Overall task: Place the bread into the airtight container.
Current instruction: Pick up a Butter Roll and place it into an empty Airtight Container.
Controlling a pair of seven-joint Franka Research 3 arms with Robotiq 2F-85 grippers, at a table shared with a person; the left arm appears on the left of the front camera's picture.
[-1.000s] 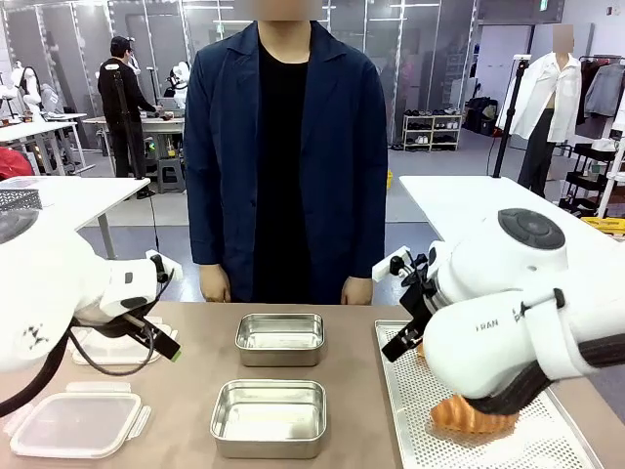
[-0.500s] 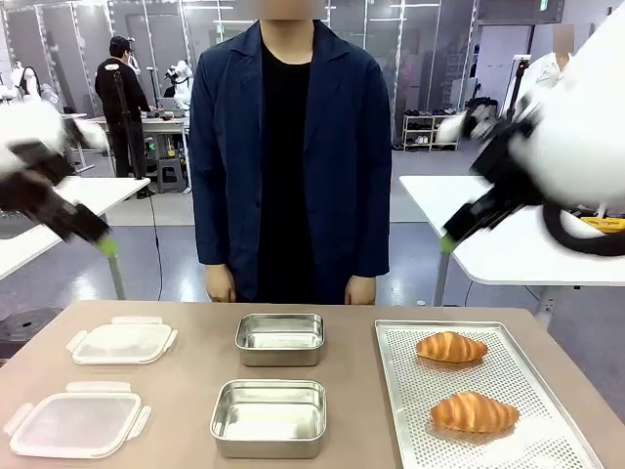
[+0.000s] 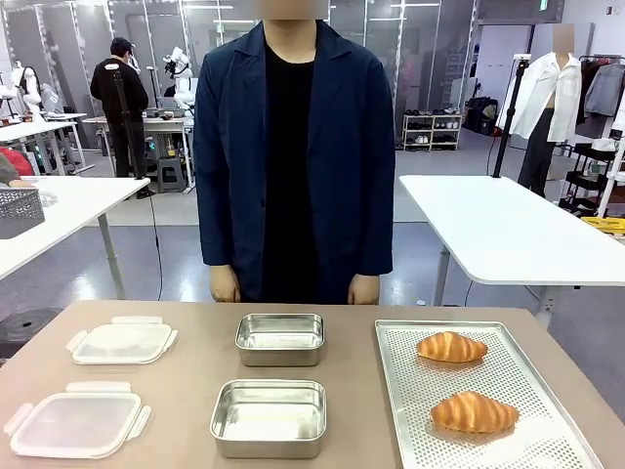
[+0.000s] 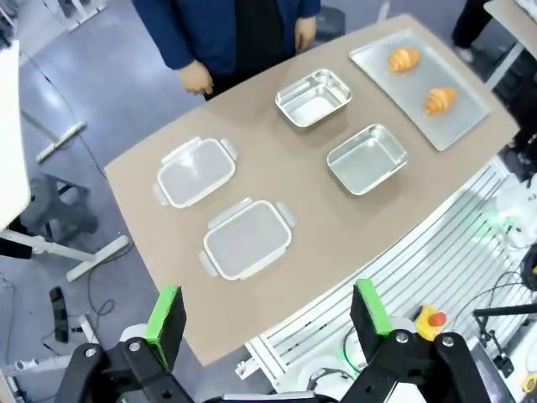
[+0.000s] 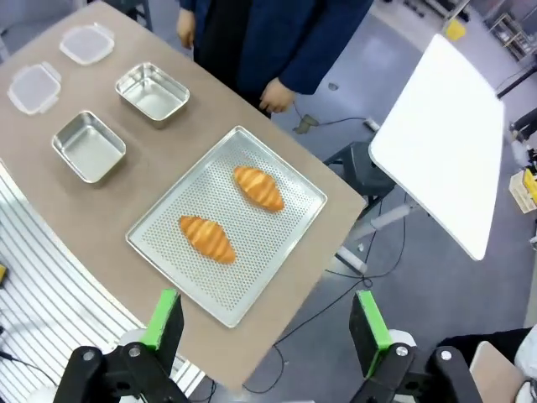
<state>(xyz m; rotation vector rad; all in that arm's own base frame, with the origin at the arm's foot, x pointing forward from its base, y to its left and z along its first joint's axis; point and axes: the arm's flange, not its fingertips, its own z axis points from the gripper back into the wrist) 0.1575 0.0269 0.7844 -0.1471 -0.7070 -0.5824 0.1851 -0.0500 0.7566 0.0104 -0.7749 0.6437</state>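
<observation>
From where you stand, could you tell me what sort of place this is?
Probably a robotics lab, not a kitchen: white worktables on an open floor, a shelving rack, and a table with croissants on a tray.

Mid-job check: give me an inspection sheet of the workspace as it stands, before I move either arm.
Surface: brown table, bare between the items.
Job's things: far croissant and near croissant lie on the perforated tray; far container and near container are empty; far lid and near lid lie on the robot's left, off the containers.
Clutter: nothing seen.
Grippers: left gripper and right gripper are open, empty, high above the table.
Cables: several cables on the floor, on both sides of the person.
Surroundings: person at the far edge, arms down; white table behind.
</observation>
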